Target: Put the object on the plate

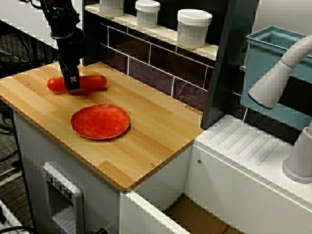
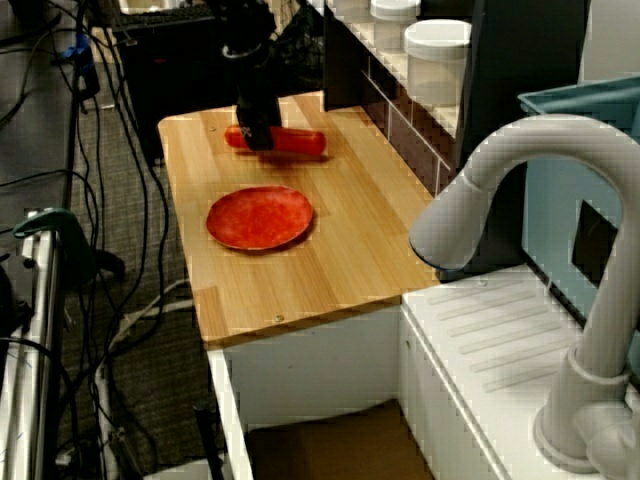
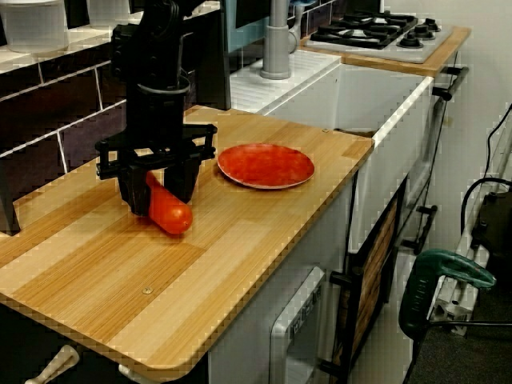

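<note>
On the light wooden butcher-block surface, a smooth, glossy red-orange sausage-shaped toy lies flat on its side toward the back, near the dark tiled wall. Straddling it from above is the black end effector, its two fingers spread apart and reaching down on either side of the sausage's middle, one on the wall side and one on the front side. In the low side view the fingers flank the toy with the tips at or close to the wood, and the rounded near end of the sausage sticks out past them. Whether the fingers actually press against the toy cannot be told; the jaws look parted around it rather than clamped, and the sausage rests on the wood.

Well apart from the toy, nearer the front edge, sits a flat round red plate with a mottled face and thin rim. It is bare, and a strip of wood shows between it and the sausage. From the end view the plate lies beyond the end effector and the toy.

Along the ledge above the dark tiles stand white lidded plastic jars. To the right, past a dark upright post, a pale grey curved tap rises over a white ribbed draining board, with a blue-green bin behind it.
</note>
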Controlling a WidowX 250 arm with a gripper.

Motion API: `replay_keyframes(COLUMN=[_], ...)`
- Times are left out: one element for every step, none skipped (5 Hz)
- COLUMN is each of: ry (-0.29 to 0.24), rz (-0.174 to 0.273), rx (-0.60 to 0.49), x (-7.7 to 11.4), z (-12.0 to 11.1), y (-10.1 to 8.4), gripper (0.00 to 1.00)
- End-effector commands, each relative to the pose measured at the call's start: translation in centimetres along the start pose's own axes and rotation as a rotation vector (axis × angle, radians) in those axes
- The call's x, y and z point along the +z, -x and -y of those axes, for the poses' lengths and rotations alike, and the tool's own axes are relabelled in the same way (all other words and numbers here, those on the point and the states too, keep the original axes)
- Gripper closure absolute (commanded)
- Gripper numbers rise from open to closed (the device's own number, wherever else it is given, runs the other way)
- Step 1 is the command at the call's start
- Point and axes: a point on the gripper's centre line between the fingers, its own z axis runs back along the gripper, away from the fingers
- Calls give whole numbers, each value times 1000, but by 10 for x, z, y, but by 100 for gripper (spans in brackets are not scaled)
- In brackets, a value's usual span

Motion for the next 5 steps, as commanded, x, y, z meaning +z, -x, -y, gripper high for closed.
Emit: replay_keyframes(ry=[-2,14,-3,-43,-58], rz=[87,95,101,97,79], rx=[-86,-145,-203,-207,-245], x=[56,65,76,76,66], z=[11,36,73,98,115], y=[-6,-19,-34,-45,-46], gripper=[100,100,100,100,100])
